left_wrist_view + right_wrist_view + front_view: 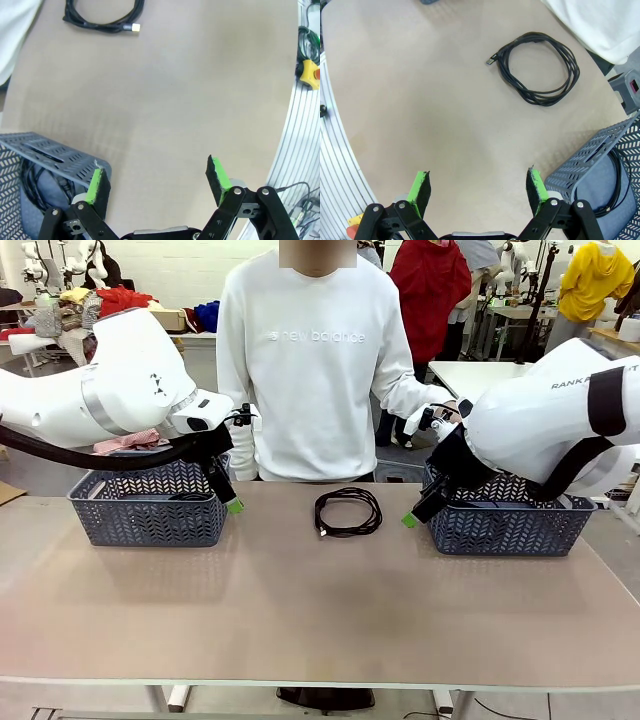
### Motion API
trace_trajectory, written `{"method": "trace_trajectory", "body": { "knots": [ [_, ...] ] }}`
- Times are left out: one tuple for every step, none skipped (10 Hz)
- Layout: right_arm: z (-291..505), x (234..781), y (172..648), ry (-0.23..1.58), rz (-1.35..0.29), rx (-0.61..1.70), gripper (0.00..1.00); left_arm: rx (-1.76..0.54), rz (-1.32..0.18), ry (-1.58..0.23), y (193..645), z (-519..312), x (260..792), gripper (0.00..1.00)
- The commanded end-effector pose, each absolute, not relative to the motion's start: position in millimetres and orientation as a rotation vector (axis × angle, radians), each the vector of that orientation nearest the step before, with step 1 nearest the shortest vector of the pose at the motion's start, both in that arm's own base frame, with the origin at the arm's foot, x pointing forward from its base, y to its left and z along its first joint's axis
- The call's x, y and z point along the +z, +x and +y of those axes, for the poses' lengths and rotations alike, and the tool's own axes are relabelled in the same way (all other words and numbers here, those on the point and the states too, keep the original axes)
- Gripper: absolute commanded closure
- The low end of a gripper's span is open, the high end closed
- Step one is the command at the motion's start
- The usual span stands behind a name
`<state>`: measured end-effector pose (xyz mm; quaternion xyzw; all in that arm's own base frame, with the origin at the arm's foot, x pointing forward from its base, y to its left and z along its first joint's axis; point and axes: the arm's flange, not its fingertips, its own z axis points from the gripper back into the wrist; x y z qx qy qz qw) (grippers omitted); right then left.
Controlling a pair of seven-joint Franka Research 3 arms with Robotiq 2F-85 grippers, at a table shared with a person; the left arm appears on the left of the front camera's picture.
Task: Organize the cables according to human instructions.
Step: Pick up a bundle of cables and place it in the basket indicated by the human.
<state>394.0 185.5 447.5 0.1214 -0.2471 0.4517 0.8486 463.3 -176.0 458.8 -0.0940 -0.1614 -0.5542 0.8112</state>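
Observation:
A coiled black cable (348,512) lies on the table between two baskets, in front of the person; the right wrist view shows this cable (540,68) far ahead, and the left wrist view catches part of the cable (102,17) at its top edge. My left gripper (232,502) hovers open by the left basket's right end; its jaws (157,182) stand wide over bare table. My right gripper (412,518) hangs open by the right basket's left end, with nothing between its jaws (478,190). More black cable (37,177) lies inside the left basket, and another cable (616,192) in the right one.
Two grey lattice baskets stand on the tan table: the left basket (150,510) and the right basket (510,525). The person in a white sweater (310,360) stands at the far edge, one arm down, the other reaching out to my right arm. A yellow-red button (310,74) sits off the table's edge.

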Motion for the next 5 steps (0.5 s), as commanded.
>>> {"method": "trace_trajectory", "body": {
  "knots": [
    [185, 448, 394, 0.255, -0.525, 0.949, 0.0, -1.186, -0.34, -0.204, 465, -174, 459, 0.0],
    [185, 448, 394, 0.255, -0.525, 0.949, 0.0, -1.186, -0.34, -0.204, 465, -174, 459, 0.0],
    [185, 447, 394, 0.256, -0.521, 0.952, 0.0, -1.186, -0.34, -0.204, 465, -174, 459, 0.0],
    [192, 451, 402, 0.262, -0.495, 0.916, 0.0, -1.186, -0.34, -0.204, 465, -174, 459, 0.0],
    [202, 455, 410, 0.269, -0.468, 0.89, 0.0, -1.186, -0.34, -0.204, 465, -174, 459, 0.0]
  ]
}}
